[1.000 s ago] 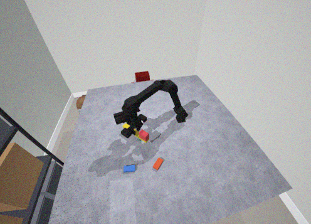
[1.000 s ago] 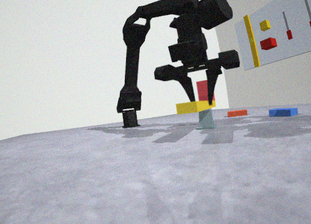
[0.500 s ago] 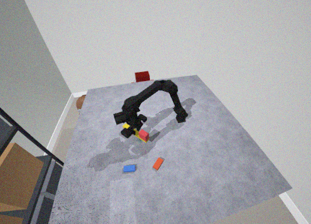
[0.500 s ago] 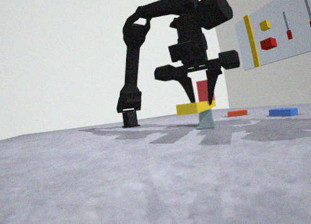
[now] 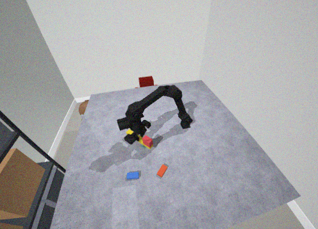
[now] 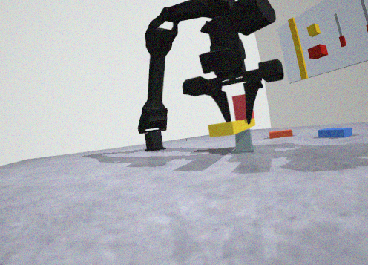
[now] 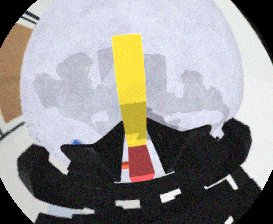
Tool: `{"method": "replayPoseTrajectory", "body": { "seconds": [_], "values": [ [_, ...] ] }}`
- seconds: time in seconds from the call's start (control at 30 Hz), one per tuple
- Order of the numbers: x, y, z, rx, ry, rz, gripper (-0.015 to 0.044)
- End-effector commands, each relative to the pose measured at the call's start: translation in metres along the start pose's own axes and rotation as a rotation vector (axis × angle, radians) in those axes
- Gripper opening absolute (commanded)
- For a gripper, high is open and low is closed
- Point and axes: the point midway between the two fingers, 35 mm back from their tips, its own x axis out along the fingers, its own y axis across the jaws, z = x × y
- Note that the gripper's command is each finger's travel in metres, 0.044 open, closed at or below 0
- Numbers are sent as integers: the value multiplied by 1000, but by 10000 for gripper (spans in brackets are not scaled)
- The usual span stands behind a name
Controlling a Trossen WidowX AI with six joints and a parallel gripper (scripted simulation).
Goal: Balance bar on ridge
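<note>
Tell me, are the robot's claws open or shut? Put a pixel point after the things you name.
Shut on the yellow bar (image 5: 129, 131) (image 6: 222, 129) (image 7: 129, 70): both fingertips (image 6: 228, 119) press against its sides.
</note>
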Motion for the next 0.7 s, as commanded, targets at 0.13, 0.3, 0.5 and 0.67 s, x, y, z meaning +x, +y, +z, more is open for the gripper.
{"method": "replayPoseTrajectory", "body": {
  "seconds": [0.13, 0.3, 0.5, 0.67],
  "values": [
    [0, 0, 0, 0, 0, 0, 0],
    [0, 0, 0, 0, 0, 0, 0],
    [0, 0, 0, 0, 0, 0, 26],
    [0, 0, 0, 0, 0, 0, 157]
  ]
}}
